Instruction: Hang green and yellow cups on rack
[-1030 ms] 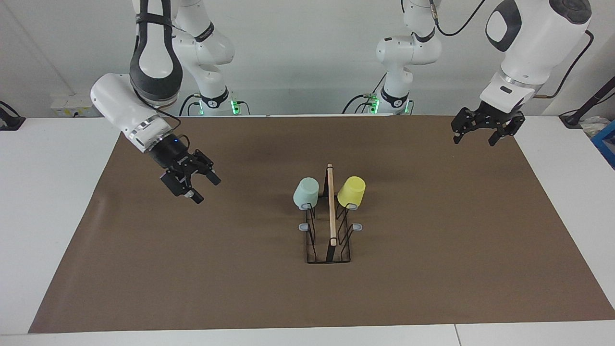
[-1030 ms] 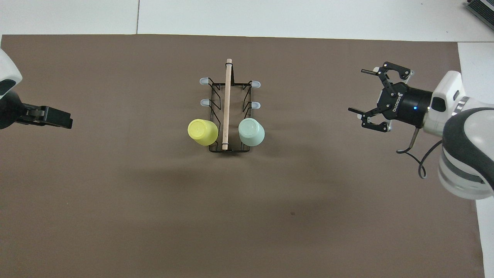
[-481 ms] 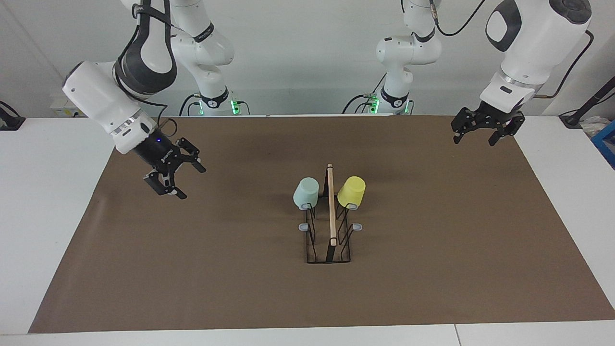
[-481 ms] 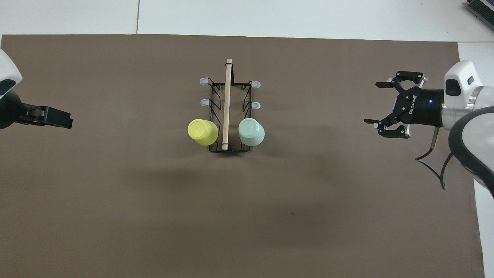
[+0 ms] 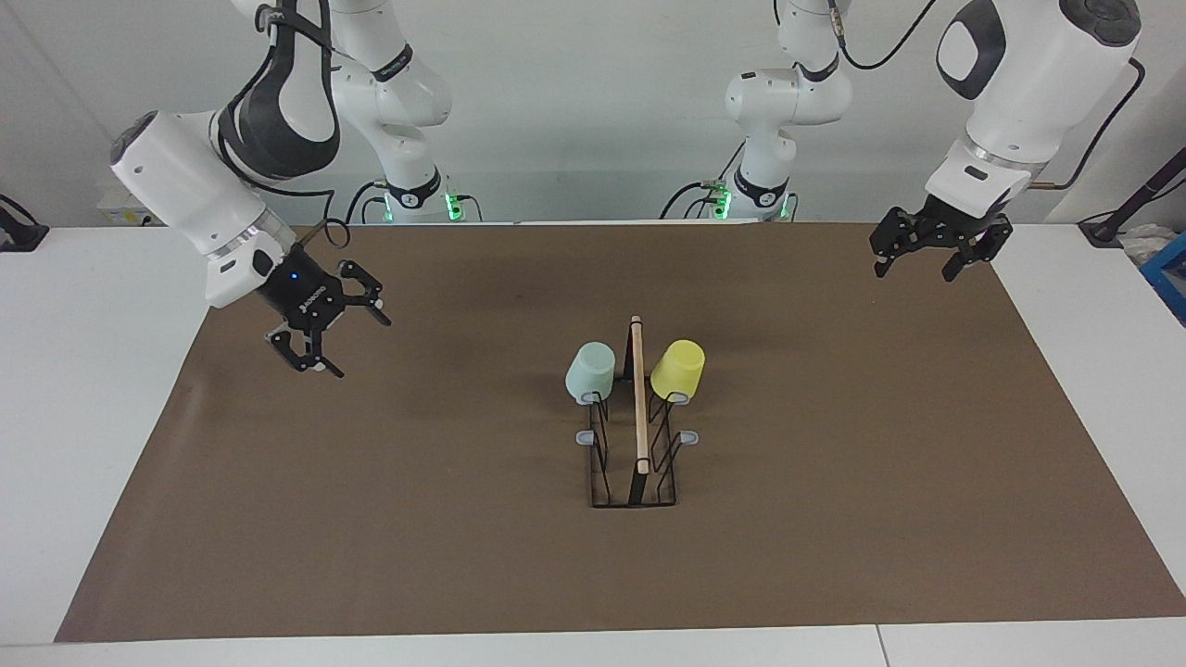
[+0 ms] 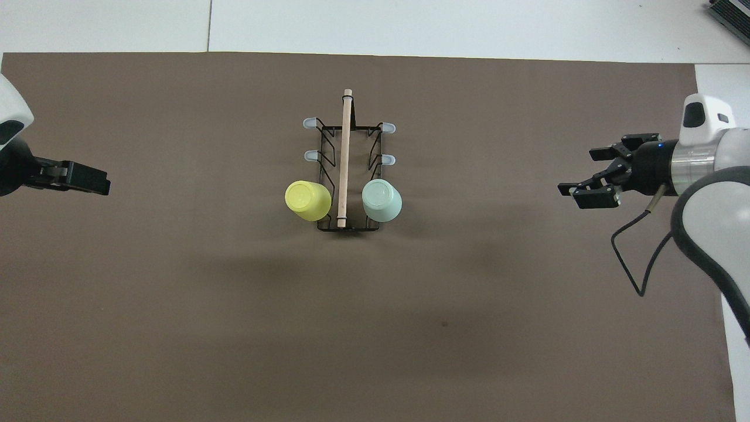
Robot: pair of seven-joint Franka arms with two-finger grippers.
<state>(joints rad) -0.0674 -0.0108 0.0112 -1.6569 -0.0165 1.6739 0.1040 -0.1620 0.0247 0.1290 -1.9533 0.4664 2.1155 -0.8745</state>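
The black wire rack (image 5: 638,408) (image 6: 344,152) with its wooden top bar stands mid-table. On its two prongs nearest the robots, the mint green cup (image 5: 590,372) (image 6: 381,200) and the yellow cup (image 5: 677,370) (image 6: 307,200) hang upside down, one on each side of the bar. My right gripper (image 5: 352,345) (image 6: 577,173) hovers open and empty over the mat toward the right arm's end, well away from the rack. My left gripper (image 5: 914,274) (image 6: 105,186) waits open and empty over the mat's edge at the left arm's end.
A brown paper mat (image 5: 834,519) covers most of the white table. Other rack prongs with grey caps (image 5: 586,437) carry nothing. A blue object (image 5: 1169,269) sits off the mat at the left arm's end.
My right gripper has drawn away from the rack toward its own end of the table, turning at the wrist. The left arm, cups and rack have not moved.
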